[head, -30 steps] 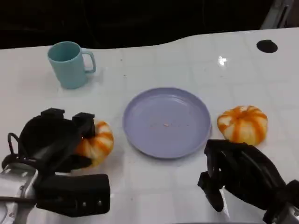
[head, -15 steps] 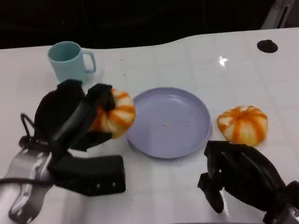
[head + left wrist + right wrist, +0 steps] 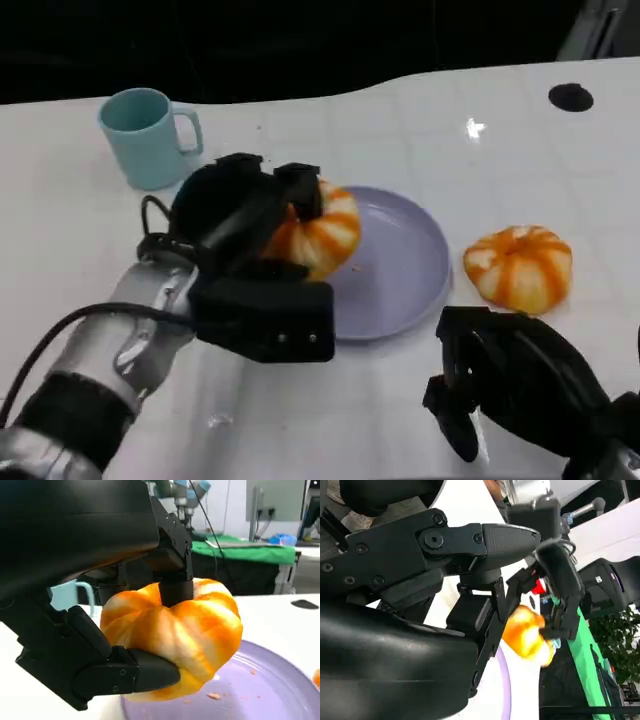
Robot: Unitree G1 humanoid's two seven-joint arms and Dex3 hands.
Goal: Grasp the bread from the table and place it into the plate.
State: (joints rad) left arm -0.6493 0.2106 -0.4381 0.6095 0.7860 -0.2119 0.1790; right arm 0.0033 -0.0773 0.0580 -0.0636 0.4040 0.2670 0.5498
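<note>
My left hand point(image 3: 250, 215) grips a round bread point(image 3: 320, 230) with orange and white stripes and holds it just above the left part of the purple plate point(image 3: 405, 270). In the left wrist view the bread point(image 3: 185, 630) sits between the fingers point(image 3: 145, 672) over the plate point(image 3: 265, 690), which has crumbs on it. A second striped bread point(image 3: 518, 265) lies on the table to the right of the plate. Near the front edge, my right hand point(image 3: 505, 385) rests below that second bread with nothing in it. The right wrist view shows the held bread point(image 3: 525, 632) beyond my right hand's fingers point(image 3: 470, 540).
A light blue mug point(image 3: 148, 135) stands at the back left, its handle towards the plate. A small black round mark point(image 3: 571, 97) sits at the table's far right. The white table point(image 3: 420, 130) ends at a dark edge behind.
My left hand has lifted the bread from the table left of the plate and carried it right and forward, to above the plate's left part. The right hand has stayed still.
</note>
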